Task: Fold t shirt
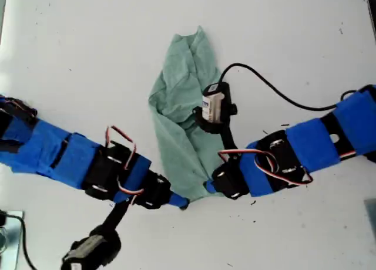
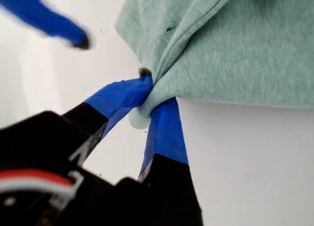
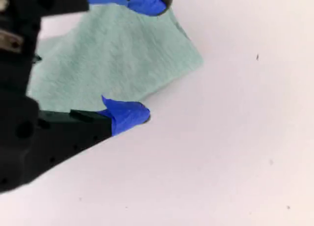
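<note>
One green t shirt point(image 1: 182, 105) lies bunched up in the middle of the white table point(image 1: 88, 58). It runs from the far side down toward my two arms. It is crumpled and not flat.

My first gripper point(image 2: 149, 96) comes in from the exterior view's right and is pinched tight on a bunched bit of the shirt's near edge. My second gripper point(image 3: 142, 56) comes in from the exterior view's left. Its jaws are wide apart and hold nothing, just beside the shirt's near corner.

I think the shirt must be spread flat first. My second gripper should pinch only one layer at the corner, then both should pull gently apart.

The sleeves and neck are lost in the folds. My first arm covers part of the shirt.
</note>
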